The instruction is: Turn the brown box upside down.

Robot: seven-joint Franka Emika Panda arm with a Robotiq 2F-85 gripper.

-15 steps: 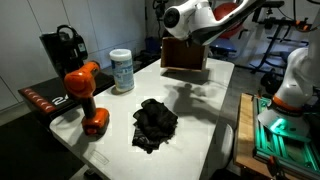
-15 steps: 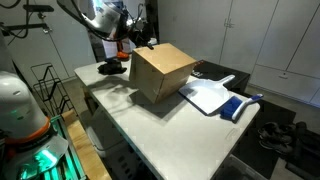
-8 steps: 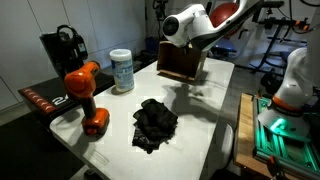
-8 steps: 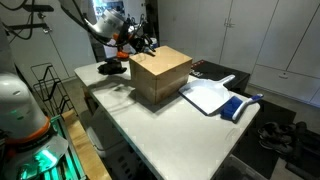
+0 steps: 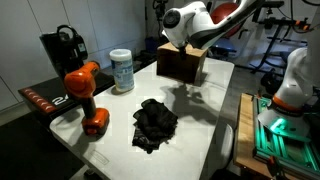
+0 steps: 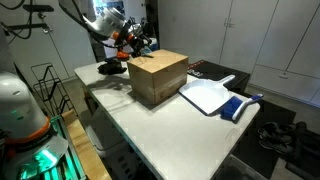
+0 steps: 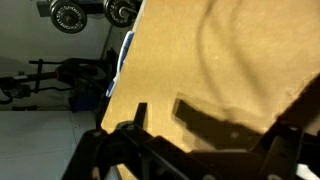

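The brown box rests flat on the white table, near its far end, with plain cardboard faces showing in both exterior views. My gripper hovers just above the box's top at its back edge, also visible as dark fingers by the box's far side. In the wrist view the tan box face fills the picture's middle and right, and the gripper stands open, its two dark fingers spread wide with nothing between them.
An orange drill, a white canister and a crumpled black cloth stand on the near half of the table, and a black machine just off its edge. A white dustpan with a blue brush lies beside the box.
The box was tilted up in the shut gripper; the fingers have spread open, and the box has dropped flat onto the table.
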